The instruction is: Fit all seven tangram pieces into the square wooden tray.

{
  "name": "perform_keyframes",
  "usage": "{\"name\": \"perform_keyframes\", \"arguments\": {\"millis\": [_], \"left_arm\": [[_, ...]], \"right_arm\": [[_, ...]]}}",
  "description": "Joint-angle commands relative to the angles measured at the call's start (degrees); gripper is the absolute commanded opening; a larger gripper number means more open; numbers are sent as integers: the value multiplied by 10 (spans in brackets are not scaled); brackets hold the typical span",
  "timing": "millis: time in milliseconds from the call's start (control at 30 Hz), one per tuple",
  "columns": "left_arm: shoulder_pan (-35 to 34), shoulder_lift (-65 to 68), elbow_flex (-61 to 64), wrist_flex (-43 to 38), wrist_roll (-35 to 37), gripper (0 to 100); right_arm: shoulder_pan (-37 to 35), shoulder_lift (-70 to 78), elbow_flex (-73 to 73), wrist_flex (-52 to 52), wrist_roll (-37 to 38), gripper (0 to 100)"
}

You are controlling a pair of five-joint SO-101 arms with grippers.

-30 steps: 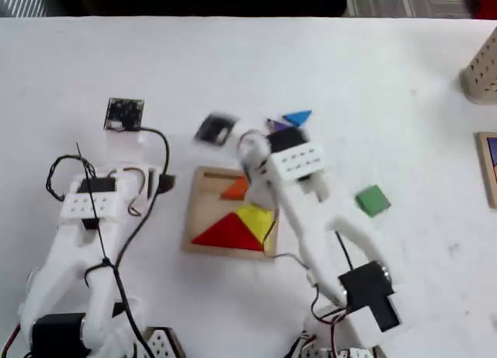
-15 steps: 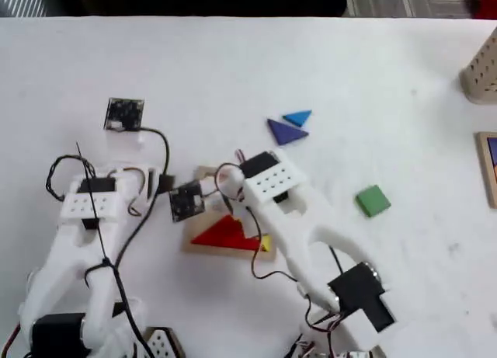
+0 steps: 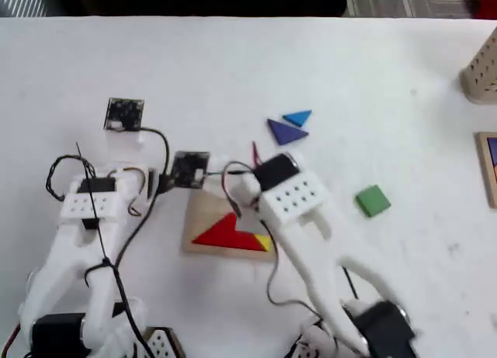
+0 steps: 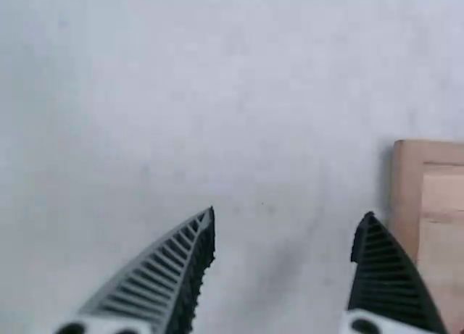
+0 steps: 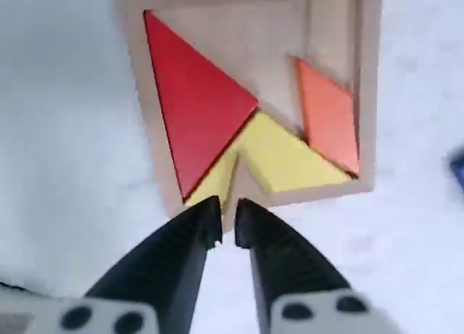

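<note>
Swung back to lower right since 0.5 s ago; more of tray point(image 3: 200, 210) bared, centre frame.
W/ right gripper point(image 5: 227, 222) nearly closed on a small wood-coloured triangle, at rim by yellow triangle point(image 5: 290, 160); left gripper point(image 4: 286, 236) spread wide, empty; orange piece point(image 5: 330, 117) hidden under arm in high view.

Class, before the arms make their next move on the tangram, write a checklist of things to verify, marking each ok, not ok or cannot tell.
1. Right hand empty: not ok, nearly shut on a small wood-coloured triangle.
2. Left hand open and free: ok.
3. Red triangle, yellow piece and orange piece inside the tray: ok.
4. Purple triangle, blue triangle and green square inside the tray: not ok, they lie on the table.
5. Placed pieces lying fully flat: cannot tell.
</note>
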Motion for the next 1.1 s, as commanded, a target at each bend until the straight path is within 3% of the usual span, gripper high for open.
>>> {"name": "perform_keyframes", "arguments": {"millis": [0, 233, 467, 733, 1067], "left_arm": [[6, -2, -22, -8, -18, 302], [7, -2, -22, -4, -25, 290], [7, -2, -23, -7, -29, 84], [8, -1, -23, -8, -29, 105], [8, 0, -23, -8, -29, 105]], "right_arm": [[-1, -69, 85, -37, -105, 16], [-1, -171, 302, -176, -182, 19], [51, -260, 355, -193, -212, 19], [153, -233, 396, -217, -139, 19], [154, -222, 391, -229, -144, 19]]}}
